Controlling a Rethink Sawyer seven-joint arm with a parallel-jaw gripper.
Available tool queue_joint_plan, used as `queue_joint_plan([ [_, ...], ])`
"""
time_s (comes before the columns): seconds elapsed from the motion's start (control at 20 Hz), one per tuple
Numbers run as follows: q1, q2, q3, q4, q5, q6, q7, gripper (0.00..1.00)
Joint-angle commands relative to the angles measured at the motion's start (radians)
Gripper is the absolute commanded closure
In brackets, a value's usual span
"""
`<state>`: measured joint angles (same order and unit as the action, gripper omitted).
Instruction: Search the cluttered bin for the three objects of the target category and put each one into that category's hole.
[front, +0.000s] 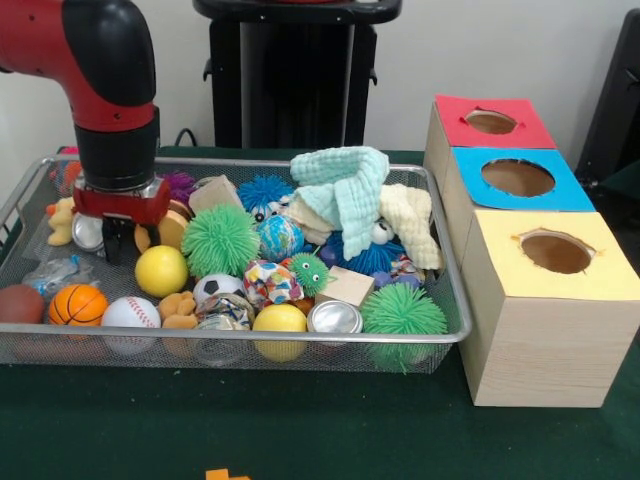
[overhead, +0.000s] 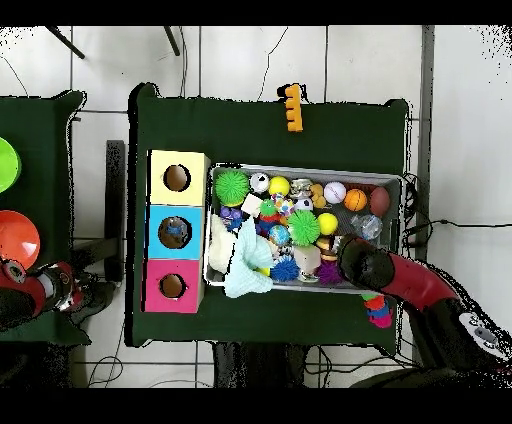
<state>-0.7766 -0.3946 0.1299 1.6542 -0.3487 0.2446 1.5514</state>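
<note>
Reaching into the cluttered bin, fingers among toys; spread unclear.

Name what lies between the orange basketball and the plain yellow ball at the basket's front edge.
In the front view, a white baseball and a tan plush toy lie between the orange basketball and the plain yellow ball, inside the silver wire-mesh basket.

arm: red-and-black, elbow bent, wrist pointing straight down | claw: low (dark fingers close together, gap hard to judge) | hold: unclear
</note>
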Motion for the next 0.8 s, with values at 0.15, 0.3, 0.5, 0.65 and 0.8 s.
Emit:
queue_joint_plan([
  [0.15, -0.059, -0.022, 0.086, 0.039, -0.054, 0.243, -0.12, 0.0],
  [0.3, -0.05, -0.031, 0.093, 0.061, -0.051, 0.235, -0.086, 0.0],
  [0.5, -0.035, -0.007, 0.101, 0.028, -0.053, 0.228, -0.072, 0.0],
  [0.65, -0.032, -0.001, 0.098, 0.001, -0.064, 0.231, -0.087, 0.0],
  [0.8, -0.039, 0.0, 0.104, -0.019, -0.065, 0.247, -0.106, 0.0],
])
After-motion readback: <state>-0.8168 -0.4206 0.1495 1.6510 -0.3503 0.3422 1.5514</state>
